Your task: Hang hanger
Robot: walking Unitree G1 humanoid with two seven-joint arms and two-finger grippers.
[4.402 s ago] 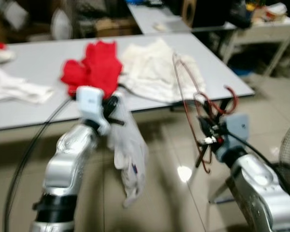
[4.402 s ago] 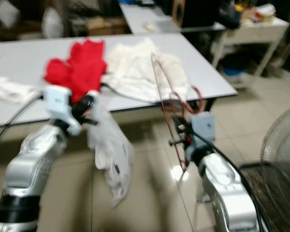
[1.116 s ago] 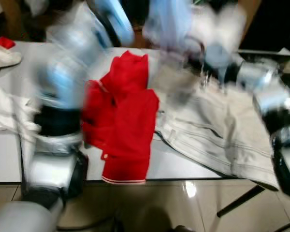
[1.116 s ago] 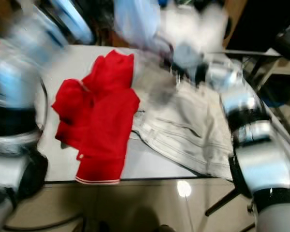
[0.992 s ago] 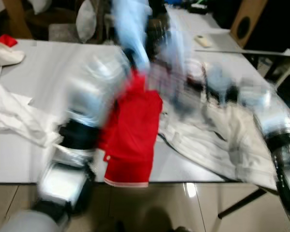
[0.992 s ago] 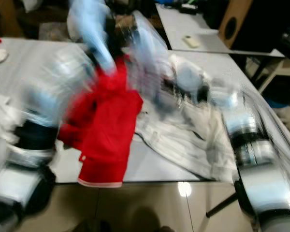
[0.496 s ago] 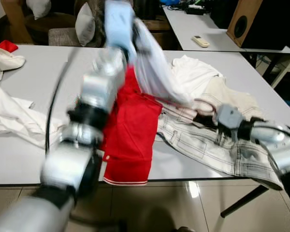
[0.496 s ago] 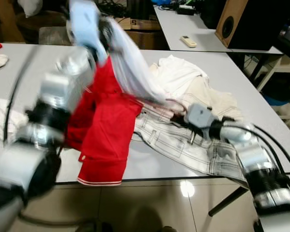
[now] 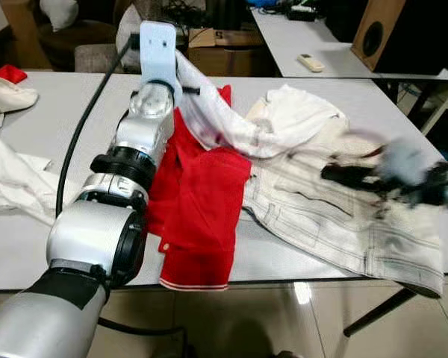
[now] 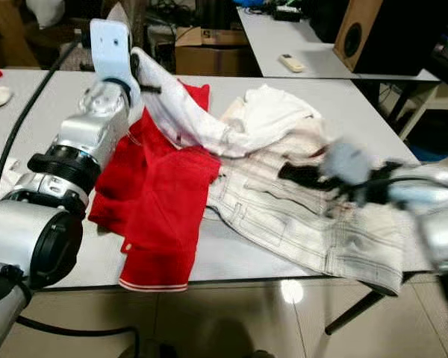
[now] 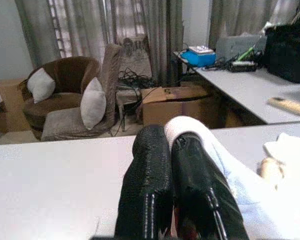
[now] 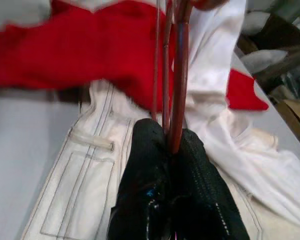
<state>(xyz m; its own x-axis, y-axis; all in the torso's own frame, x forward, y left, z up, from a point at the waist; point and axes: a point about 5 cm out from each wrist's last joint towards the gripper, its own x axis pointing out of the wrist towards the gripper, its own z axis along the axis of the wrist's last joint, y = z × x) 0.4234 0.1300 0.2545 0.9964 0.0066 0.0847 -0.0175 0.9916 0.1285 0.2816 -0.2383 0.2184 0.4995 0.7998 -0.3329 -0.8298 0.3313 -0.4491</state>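
Note:
My left gripper [image 11: 170,137] is shut on a white garment [image 9: 235,130], held up over the grey table [image 9: 52,112]. The cloth trails from the fingers down to the right, across a red garment [image 9: 201,201]. My right gripper [image 12: 169,137] is shut on a thin red wire hanger [image 12: 174,70] and hovers low over cream jeans [image 9: 336,224]. In the left eye view the right gripper [image 9: 330,173] is blurred, its fingers pointing left toward the white garment. Most of the hanger is lost in the blur there.
More white cloths [image 9: 7,175] lie at the table's left end. A second table [image 9: 321,48] with a remote [image 9: 311,63] stands behind, next to a speaker [image 9: 377,33]. A cardboard box [image 9: 216,36] and an armchair [image 11: 65,90] are beyond.
The head view has swung toward the table. The left gripper rose. The left gripper carried the white garment over the red one; the right arm slid right.

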